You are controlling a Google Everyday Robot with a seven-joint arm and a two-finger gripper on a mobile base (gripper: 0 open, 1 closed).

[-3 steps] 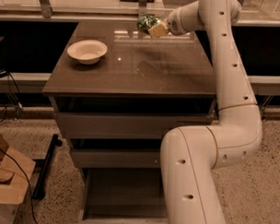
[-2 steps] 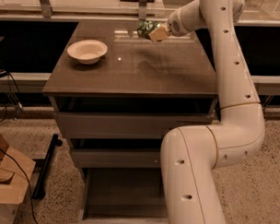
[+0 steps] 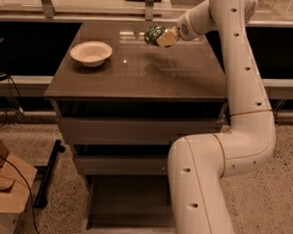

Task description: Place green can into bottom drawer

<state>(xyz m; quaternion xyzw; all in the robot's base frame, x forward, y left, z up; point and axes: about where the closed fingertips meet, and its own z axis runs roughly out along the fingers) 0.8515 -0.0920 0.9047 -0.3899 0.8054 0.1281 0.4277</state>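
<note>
The cream bowl [image 3: 91, 53] on the left of the worktop [image 3: 138, 77] is well clear, so the worry is the long trip. The bottom drawer [image 3: 129, 205] is open way down below the front edge while the green can [image 3: 152, 34] hangs over the far side of the worktop, pinched in the claw [image 3: 160, 37], and I'd guess it could slip from that sideways grip or clip the worktop edge going down. Versus a second ago the bowl hasn't budged, but can and claw have drifted a bit lower in the shot, toward the front.
</note>
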